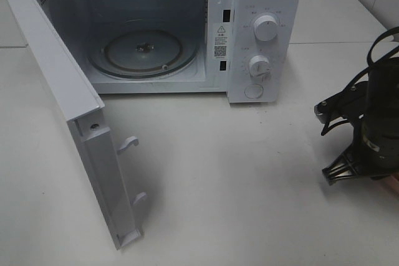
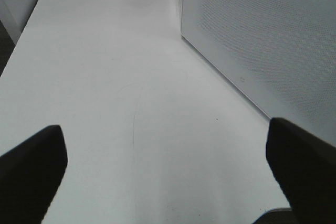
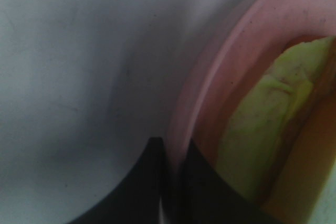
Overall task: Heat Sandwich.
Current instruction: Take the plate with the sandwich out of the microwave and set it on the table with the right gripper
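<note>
Microwave (image 1: 265, 35) door (image 1: 56, 85) swung wide, turntable (image 1: 143, 51) bare | left gripper (image 2: 168, 169) jaws spread fully, holding nothing, over the table (image 2: 105, 77) beside the microwave's wall | right gripper (image 3: 173, 182) pinched shut on the pink plate (image 3: 220, 77) rim | sandwich (image 3: 268, 124) lies on that plate (blurred, pale green showing) at the table's right edge.

The sandwich (image 3: 262, 135) shows only in the right wrist view, close up and blurred: a pale green, leafy-looking mass with a yellowish edge, lying inside a pink plate (image 3: 231, 72) just within its raised rim. It lies flat in the dish, its far parts cut off by the frame. In the exterior high view it is hidden behind the right arm at the right edge of the bench.
</note>
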Robot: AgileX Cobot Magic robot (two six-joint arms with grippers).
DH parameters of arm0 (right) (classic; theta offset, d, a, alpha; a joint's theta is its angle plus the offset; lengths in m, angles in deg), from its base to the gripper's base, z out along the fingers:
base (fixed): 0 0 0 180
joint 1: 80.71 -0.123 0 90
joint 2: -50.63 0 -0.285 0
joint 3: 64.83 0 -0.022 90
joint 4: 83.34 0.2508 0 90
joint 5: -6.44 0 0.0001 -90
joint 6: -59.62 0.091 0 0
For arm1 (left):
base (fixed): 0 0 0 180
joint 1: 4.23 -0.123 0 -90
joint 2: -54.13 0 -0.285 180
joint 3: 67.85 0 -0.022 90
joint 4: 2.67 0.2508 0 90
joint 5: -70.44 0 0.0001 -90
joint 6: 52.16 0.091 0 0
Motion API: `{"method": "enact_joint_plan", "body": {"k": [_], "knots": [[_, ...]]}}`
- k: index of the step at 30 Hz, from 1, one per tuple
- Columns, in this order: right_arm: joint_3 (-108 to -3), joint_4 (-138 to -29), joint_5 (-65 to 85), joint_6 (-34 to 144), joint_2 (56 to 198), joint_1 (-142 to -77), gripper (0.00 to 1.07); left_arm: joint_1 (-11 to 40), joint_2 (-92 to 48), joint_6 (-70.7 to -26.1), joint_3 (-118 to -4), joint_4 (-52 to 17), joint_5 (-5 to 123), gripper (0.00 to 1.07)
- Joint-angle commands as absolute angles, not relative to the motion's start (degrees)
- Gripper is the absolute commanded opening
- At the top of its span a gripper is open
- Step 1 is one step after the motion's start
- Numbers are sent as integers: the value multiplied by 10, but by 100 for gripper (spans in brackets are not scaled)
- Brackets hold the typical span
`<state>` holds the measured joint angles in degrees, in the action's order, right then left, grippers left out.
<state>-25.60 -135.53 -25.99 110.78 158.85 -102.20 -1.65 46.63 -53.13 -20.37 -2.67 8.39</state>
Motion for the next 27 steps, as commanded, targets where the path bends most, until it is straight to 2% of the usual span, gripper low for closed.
{"method": "enact_joint_plan", "body": {"k": [1,18,27], "knots": [[-259,-1385,-259,1135,1609,-1020,5,-14,476,-532,-203,-30,91,98],[-259,-1388,-235,1141,1635,-1020,10,-14,476,-532,-203,-30,91,98],[-259,-1384,-236,1141,1618,-1020,21,-14,476,-532,-203,-30,91,98]]}}
